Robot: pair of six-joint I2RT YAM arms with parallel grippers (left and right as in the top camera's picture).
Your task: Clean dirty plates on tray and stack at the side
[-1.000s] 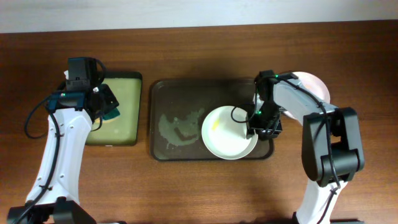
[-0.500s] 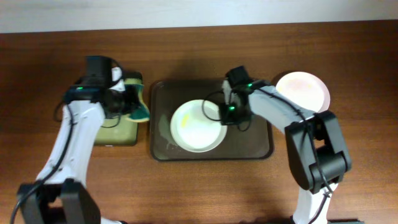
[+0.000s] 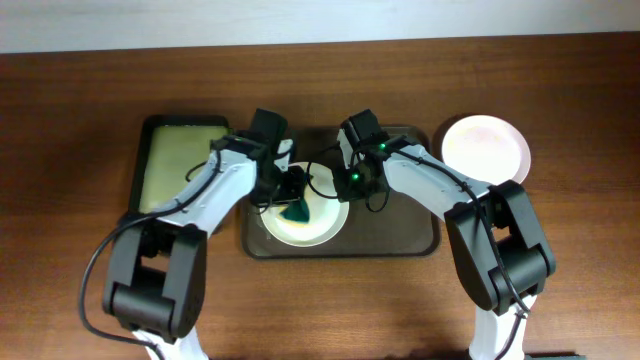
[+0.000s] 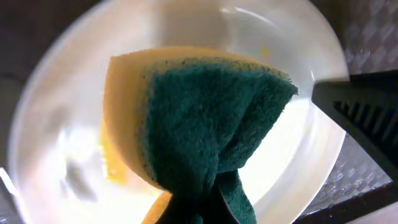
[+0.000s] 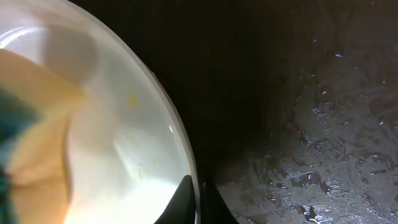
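Note:
A white plate point(image 3: 318, 228) with small yellow smears lies on the left half of the dark tray point(image 3: 395, 225). My left gripper point(image 3: 292, 195) is shut on a green and yellow sponge point(image 4: 205, 130), which rests on the inside of that plate point(image 4: 292, 155). My right gripper point(image 5: 199, 202) is shut on the plate's right rim point(image 5: 180, 143), one finger inside and one outside. Another white plate point(image 3: 486, 148) sits on the table to the right of the tray. The sponge partly hides the left fingers in the left wrist view.
A narrower black tray point(image 3: 185, 165) with yellow-green lining sits to the left of the dark tray. Wet streaks cover the dark tray's floor point(image 5: 323, 143). Both arms meet over the tray's left half. Bare wooden table lies in front.
The left arm swung from the small lined tray to the plate, carrying the sponge. The right gripper shut on the plate's rim and slid the plate leftward across the tray.

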